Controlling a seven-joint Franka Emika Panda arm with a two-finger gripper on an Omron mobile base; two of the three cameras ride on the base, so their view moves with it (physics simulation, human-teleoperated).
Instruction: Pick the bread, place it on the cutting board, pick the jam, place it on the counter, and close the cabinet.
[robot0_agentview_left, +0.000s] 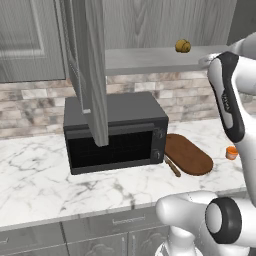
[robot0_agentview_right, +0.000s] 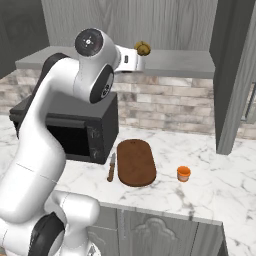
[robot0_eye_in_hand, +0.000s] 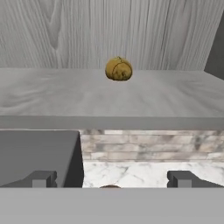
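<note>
The gripper (robot0_eye_in_hand: 112, 179), jaws spread and empty, lined up level with the bread (robot0_eye_in_hand: 118, 69) at top centre on the cabinet (robot0_eye_in_hand: 109, 98) shelf, ready for reaching in.

Even, soft rendered light, faint shadows, no glare, sharp throughout.

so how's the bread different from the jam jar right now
The bread is a golden-brown round lump; the jam jar is an orange cylinder. The bread sits up on the cabinet shelf; the jar stands on the marble counter. Both are small and untouched.
</note>
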